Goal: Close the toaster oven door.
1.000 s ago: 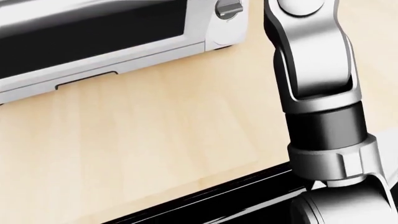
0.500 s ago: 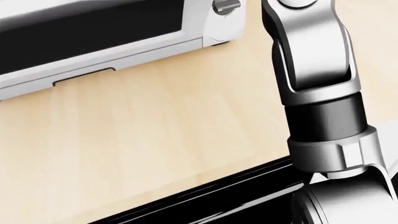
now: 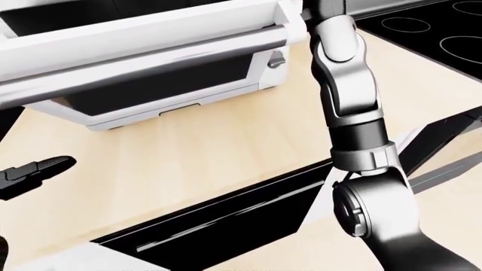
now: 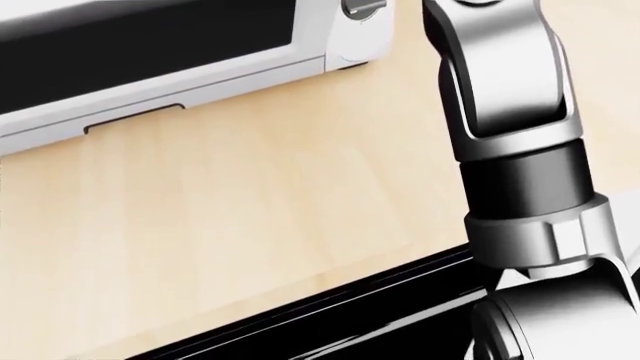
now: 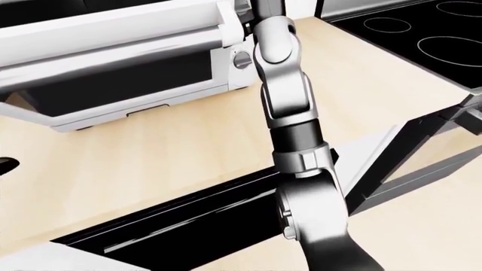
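Note:
The silver toaster oven [image 3: 188,84] stands on the pale wood counter [image 3: 188,147] at the upper left of the eye views. Its door [image 3: 151,39] is open, swung up to about level and reaching toward me, with the handle bar [image 3: 151,56] along its near edge. My right arm [image 3: 346,96] rises past the door's right end. The right hand [image 5: 252,8] is cut by the top edge there, so its fingers do not show clearly. My left hand [image 3: 34,172] hangs open and empty at the left edge, apart from the oven. The head view shows only the oven's lower right corner [image 4: 340,45].
A black cooktop [image 3: 429,34] with ring burners lies at the upper right. A dark open drawer or recess [image 3: 226,217] runs below the counter's near edge. A round knob [image 3: 276,59] sits on the oven's right panel.
In the head view the whole picture has slid up a little, the oven edging toward the top. The right arm keeps nearly the same place in the frame.

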### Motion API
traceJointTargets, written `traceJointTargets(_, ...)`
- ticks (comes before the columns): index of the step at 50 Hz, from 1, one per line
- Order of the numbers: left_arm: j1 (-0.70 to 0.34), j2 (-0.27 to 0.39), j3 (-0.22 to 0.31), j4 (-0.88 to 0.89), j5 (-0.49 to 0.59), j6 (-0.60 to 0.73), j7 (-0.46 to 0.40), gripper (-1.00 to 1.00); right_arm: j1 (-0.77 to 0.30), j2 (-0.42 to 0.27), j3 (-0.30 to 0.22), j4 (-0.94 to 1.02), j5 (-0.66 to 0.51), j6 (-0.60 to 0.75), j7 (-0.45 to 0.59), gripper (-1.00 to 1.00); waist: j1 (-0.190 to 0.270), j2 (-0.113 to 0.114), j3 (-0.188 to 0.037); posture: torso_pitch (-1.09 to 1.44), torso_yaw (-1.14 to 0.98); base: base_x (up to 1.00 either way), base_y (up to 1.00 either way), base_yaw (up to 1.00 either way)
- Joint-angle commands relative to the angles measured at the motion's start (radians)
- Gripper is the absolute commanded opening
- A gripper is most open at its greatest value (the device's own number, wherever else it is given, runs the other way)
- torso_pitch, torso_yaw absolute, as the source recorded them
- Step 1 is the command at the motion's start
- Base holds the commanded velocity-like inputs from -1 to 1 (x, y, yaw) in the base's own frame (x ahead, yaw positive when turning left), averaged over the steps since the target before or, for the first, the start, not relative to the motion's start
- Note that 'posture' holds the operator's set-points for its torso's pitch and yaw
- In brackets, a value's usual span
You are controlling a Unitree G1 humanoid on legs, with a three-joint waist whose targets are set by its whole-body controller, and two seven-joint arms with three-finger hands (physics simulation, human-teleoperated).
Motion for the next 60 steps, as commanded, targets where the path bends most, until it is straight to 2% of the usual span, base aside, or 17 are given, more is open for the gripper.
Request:
traceJointTargets(1,-0.008,0.013,0.010,-0.043,0.007,-0.023,-0.005,1.00,-0.078,0.003,0.000,-0.065,0.025,-0.049,-0.011,1.00,0.008,-0.003,-0.038,0.00,0.00,0.00,0.00,0.00)
traceJointTargets(17,0.069,-0.120,-0.006,-0.178,0.035,-0.050,-0.026,1.00,-0.094,-0.001,0.000,-0.026,0.021,-0.070,-0.011,1.00,0.010,-0.010,-0.040,0.00,0.00,0.00,0.00,0.00)
traceJointTargets(20,0.089,-0.167,-0.044,-0.202,0.055,-0.061,-0.029,1.00,-0.101,-0.004,-0.002,-0.024,0.021,-0.068,-0.009,1.00,0.011,-0.012,-0.039,0.00,0.00,0.00,0.00,0.00)
traceJointTargets(26,0.114,-0.214,-0.072,-0.241,0.071,-0.057,-0.052,1.00,-0.103,-0.008,-0.003,-0.018,0.022,-0.071,-0.011,1.00,0.012,-0.016,-0.042,0.00,0.00,0.00,0.00,0.00)
traceJointTargets(29,0.110,-0.221,-0.075,-0.263,0.068,-0.035,-0.055,1.00,-0.106,-0.010,-0.004,-0.012,0.021,-0.074,-0.011,1.00,0.013,-0.019,-0.041,0.00,0.00,0.00,0.00,0.00)
traceJointTargets(33,0.125,-0.241,-0.112,-0.299,0.091,-0.040,-0.071,1.00,-0.106,-0.012,-0.005,-0.008,0.022,-0.078,-0.012,1.00,0.014,-0.021,-0.041,0.00,0.00,0.00,0.00,0.00)
traceJointTargets(37,0.108,-0.253,-0.129,-0.381,0.075,0.030,-0.068,1.00,-0.106,-0.016,-0.005,-0.002,0.022,-0.082,-0.013,1.00,0.015,-0.024,-0.042,0.00,0.00,0.00,0.00,0.00)
traceJointTargets(46,0.149,-0.317,-0.245,-0.470,0.091,0.051,-0.081,1.00,-0.115,-0.019,-0.007,-0.003,0.023,-0.078,-0.012,1.00,0.021,-0.030,-0.044,0.00,0.00,0.00,0.00,0.00)
traceJointTargets(55,0.200,-0.268,-0.355,-0.470,-0.009,0.015,0.041,1.00,-0.126,-0.018,-0.007,0.002,0.023,-0.077,-0.010,1.00,0.024,-0.035,-0.045,0.00,0.00,0.00,0.00,0.00)
traceJointTargets(60,0.185,-0.209,-0.380,-0.470,-0.081,0.028,0.099,1.00,-0.129,-0.017,-0.006,0.003,0.025,-0.076,-0.011,1.00,0.025,-0.034,-0.046,0.00,0.00,0.00,0.00,0.00)
